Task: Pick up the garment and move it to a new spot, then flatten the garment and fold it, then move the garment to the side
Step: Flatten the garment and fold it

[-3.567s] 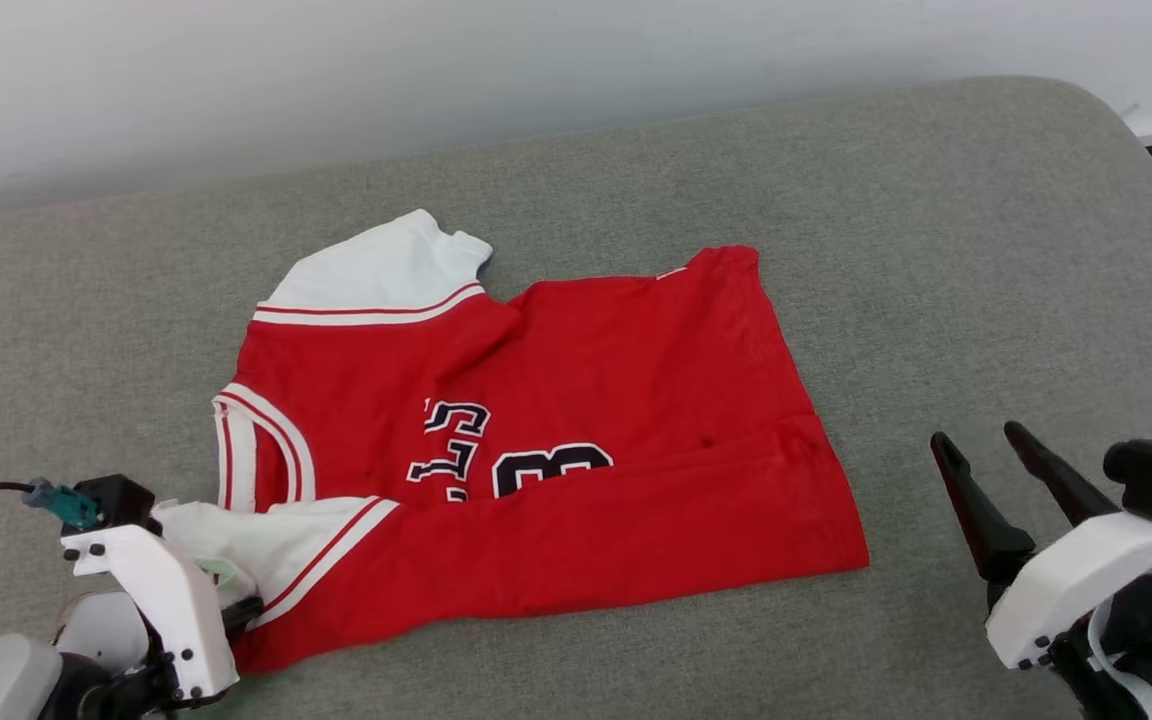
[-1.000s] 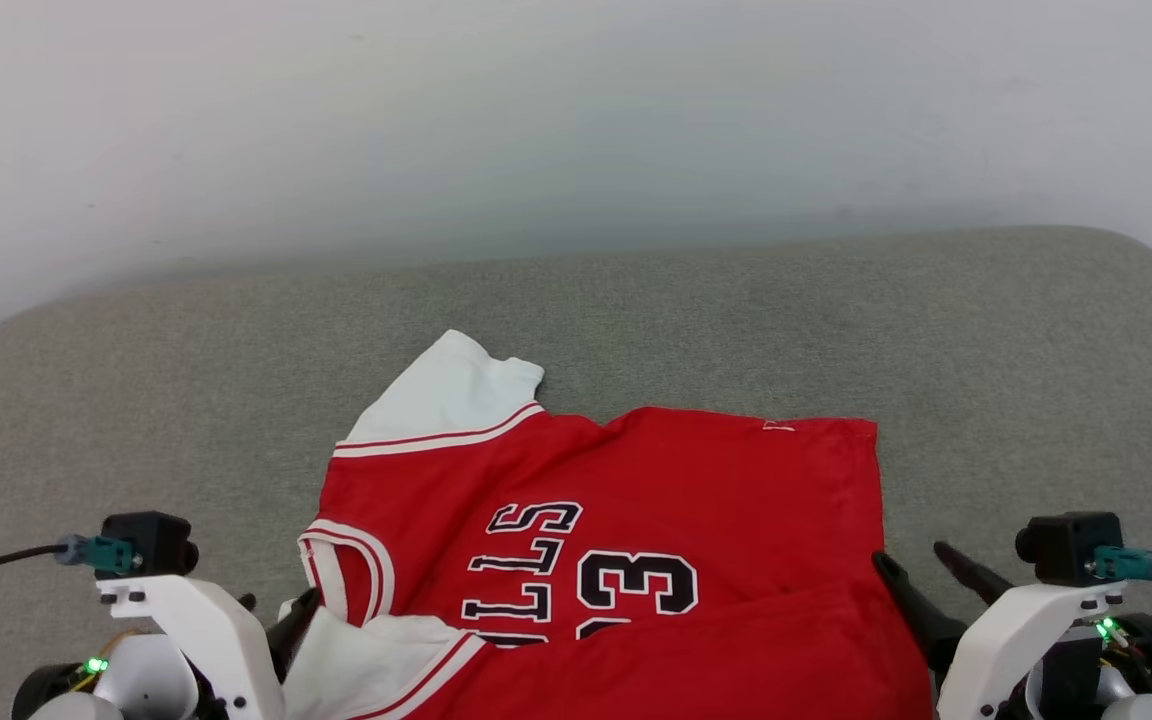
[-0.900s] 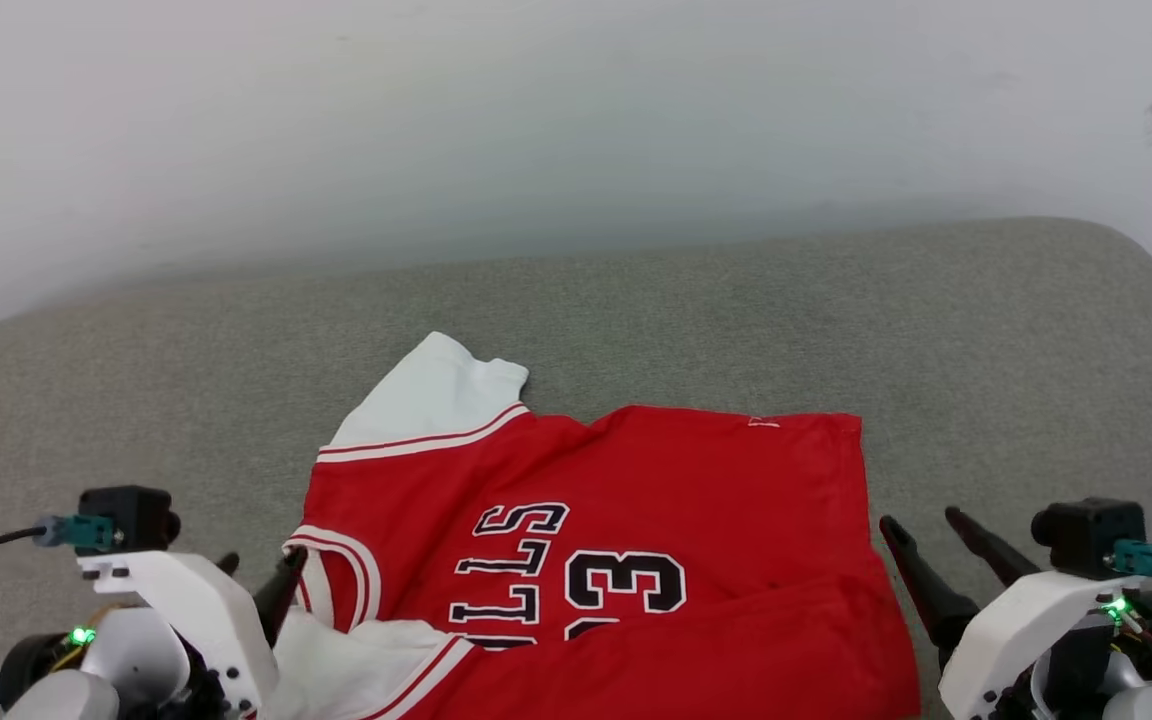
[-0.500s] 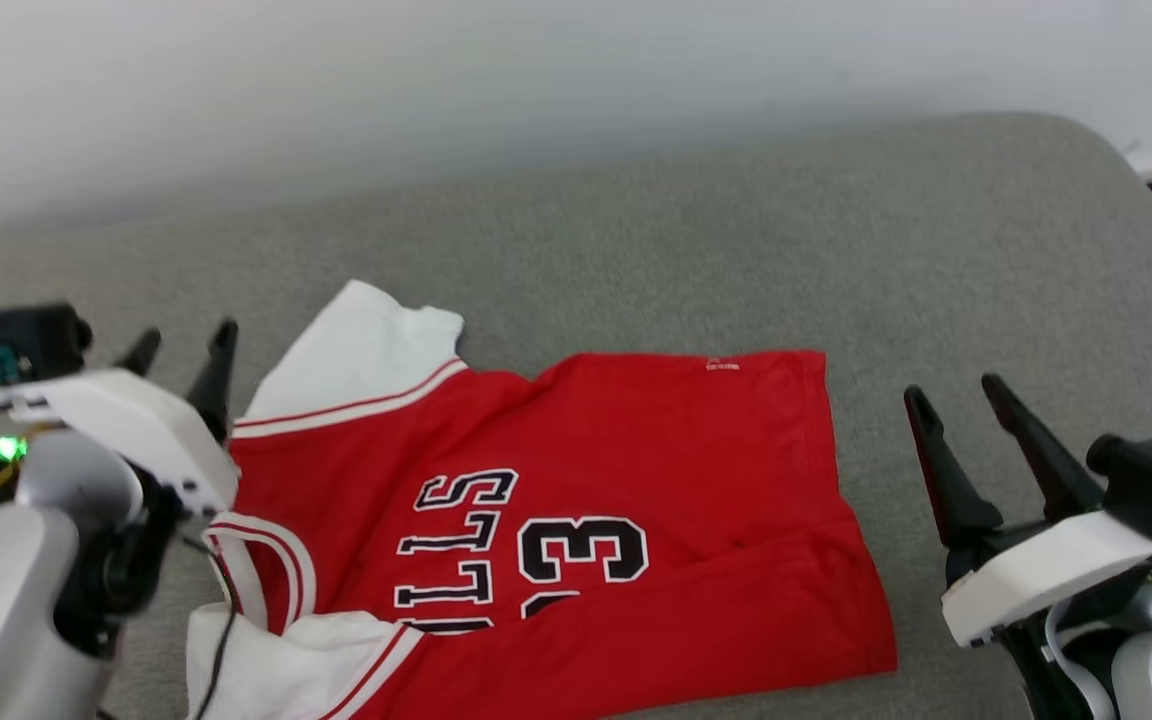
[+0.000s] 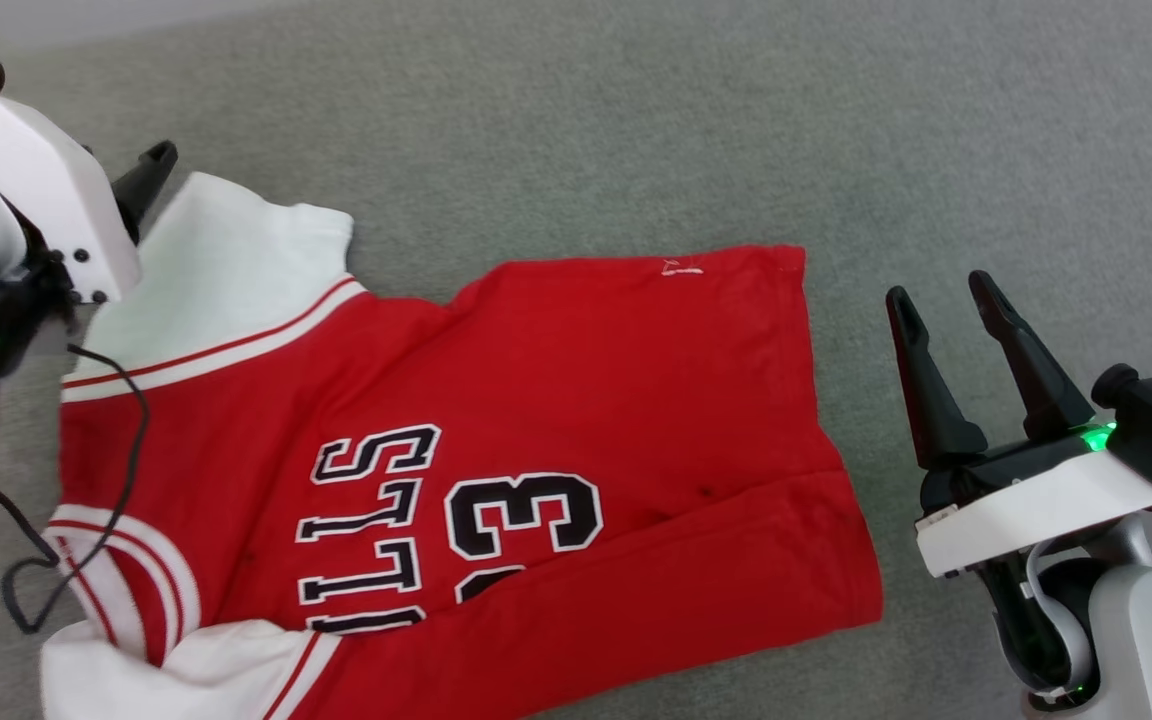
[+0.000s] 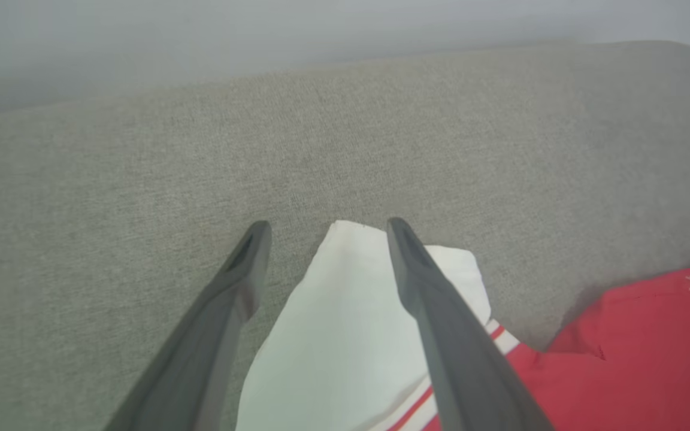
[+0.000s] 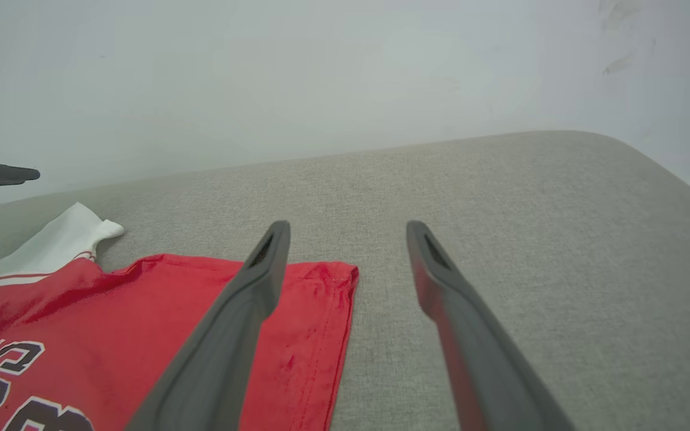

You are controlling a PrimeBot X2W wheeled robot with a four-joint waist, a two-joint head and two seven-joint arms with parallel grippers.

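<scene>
A grey padded fabric surface [image 5: 636, 120] spreads across the head view, bare from 11 o'clock round to 2 o'clock. In the wrist views its rounded far edge meets a pale wall [image 7: 261, 78].

The garment [image 5: 586, 400], a red jersey with black white-outlined lettering and a 3, lies on this surface from the centre out to 8 o'clock. Its neckline points to 8 o'clock and its hem to 3 o'clock. The hem edge runs straight, slanting from 1 o'clock down to 4 o'clock. A folded red band lies along the near edge at 5 o'clock. One white sleeve [image 5: 226, 250] reaches to 10 o'clock; the other white sleeve [image 5: 186, 670] is bunched at 7 o'clock, cut by the frame.

The right gripper [image 5: 939, 290] is at 3 o'clock, fingers apart and empty. It stands over a bare grey strip just beside the hem, apart from the cloth.

The left gripper [image 6: 328, 229] is at 10 o'clock, fingers apart, with the far sleeve's tip between them in its wrist view. They are above the cloth, not touching it.

A thin black cable [image 5: 126, 400] loops in front of the jersey's shoulder at 9 o'clock.

A small white mark [image 5: 681, 267] sits on the far hem corner.
</scene>
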